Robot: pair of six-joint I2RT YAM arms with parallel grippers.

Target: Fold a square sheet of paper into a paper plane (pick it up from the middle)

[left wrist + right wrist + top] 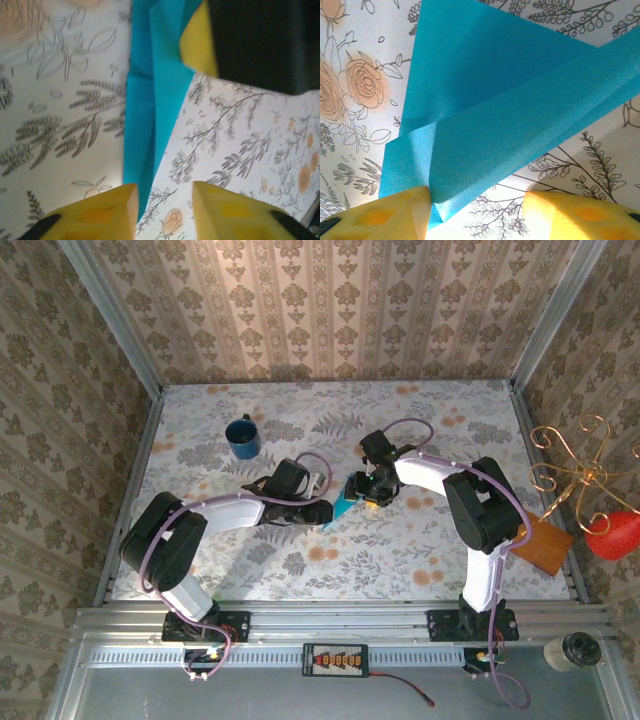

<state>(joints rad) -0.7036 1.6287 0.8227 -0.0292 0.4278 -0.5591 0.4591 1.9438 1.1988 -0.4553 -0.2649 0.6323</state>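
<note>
Top external view: a thin turquoise-blue paper sheet (343, 503), folded to a point, lies mid-way across the floral tabletop (420, 560). The left end effector (165, 195) is open beside its narrow end. The right end effector (477, 200) is likewise open, straddling one corner.

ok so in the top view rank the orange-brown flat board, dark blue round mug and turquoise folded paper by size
1. orange-brown flat board
2. dark blue round mug
3. turquoise folded paper, partly covered, so only its visible part ranks last
</note>
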